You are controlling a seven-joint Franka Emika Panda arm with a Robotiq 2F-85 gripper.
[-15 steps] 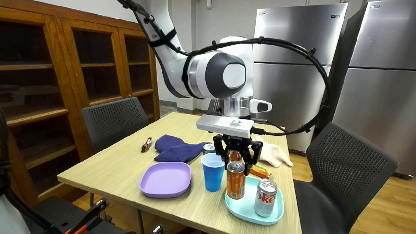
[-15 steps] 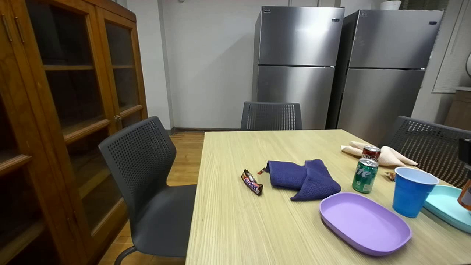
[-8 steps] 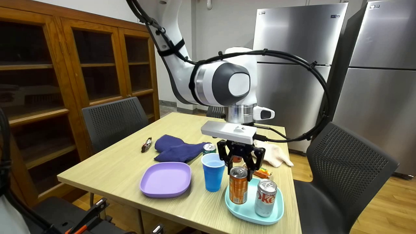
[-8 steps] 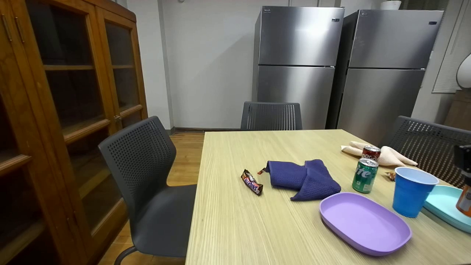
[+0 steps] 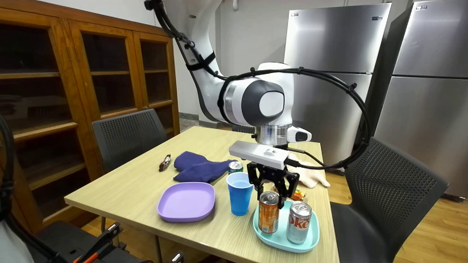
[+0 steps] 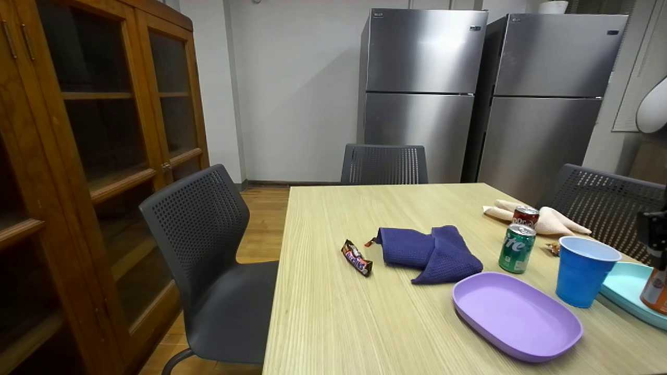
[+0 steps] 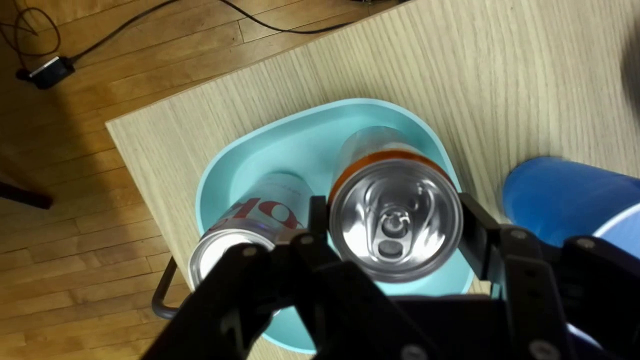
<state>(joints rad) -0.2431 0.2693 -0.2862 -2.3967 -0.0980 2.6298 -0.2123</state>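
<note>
An orange soda can (image 5: pixel 268 219) stands upright between the fingers of my gripper (image 5: pixel 270 202), which grips it near the top from both sides. In the wrist view its silver lid (image 7: pixel 400 200) fills the gap, with one finger pad (image 7: pixel 318 215) against its left side. Below the can lies a teal plate (image 5: pixel 283 219); whether the can's base touches it I cannot tell. A silver Diet Coke can (image 5: pixel 299 223) stands on the same plate, close beside the held can. In an exterior view, only part of the orange can (image 6: pixel 655 291) shows at the right edge.
A blue cup (image 5: pixel 239 199) stands close to the teal plate, beside a purple plate (image 5: pixel 187 202). Behind are a green can (image 6: pixel 517 249), a dark red can (image 6: pixel 525 216), a navy cloth (image 6: pixel 427 255), a beige cloth (image 6: pixel 555 223) and a candy bar (image 6: pixel 357 259). The table corner (image 7: pixel 112 122) is near.
My gripper has come down, carrying the orange can lower over the teal plate and slightly right in an exterior view. The grip stays the same, and the other objects have not moved.
</note>
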